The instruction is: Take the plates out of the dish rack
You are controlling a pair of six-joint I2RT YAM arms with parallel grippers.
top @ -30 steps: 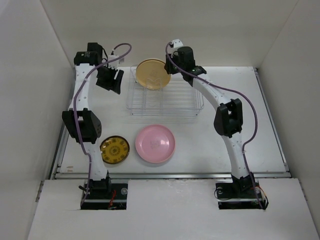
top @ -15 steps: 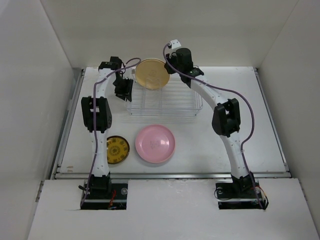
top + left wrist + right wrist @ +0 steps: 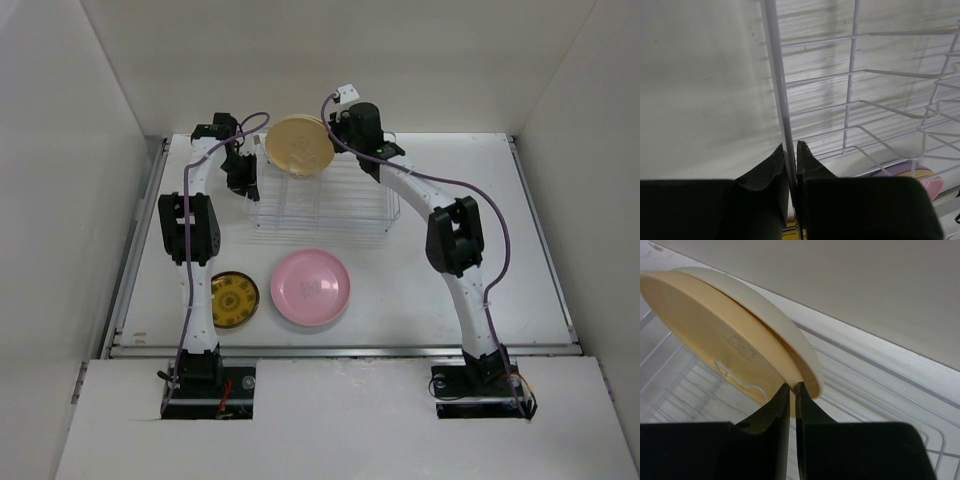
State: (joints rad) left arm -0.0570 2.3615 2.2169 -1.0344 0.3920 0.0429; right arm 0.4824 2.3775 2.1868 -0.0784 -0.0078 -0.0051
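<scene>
Lab-style robot test cell, white enclosure walls (image 3: pixel 60 200), white table (image 3: pixel 520 250), 2 bolted arms (image 3: pixel 187 228)

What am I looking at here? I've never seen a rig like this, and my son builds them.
Two robot arms are bolted at the near edge of a white table. The wide picture looks down from above; the other two come from a camera on each wrist. On the table lie a wire dish rack, a pink plate and a small yellow plate. The left gripper pinches a wire on the rack's side. The right gripper grips the rim of a tan plate, on edge at the rack's far end.
</scene>
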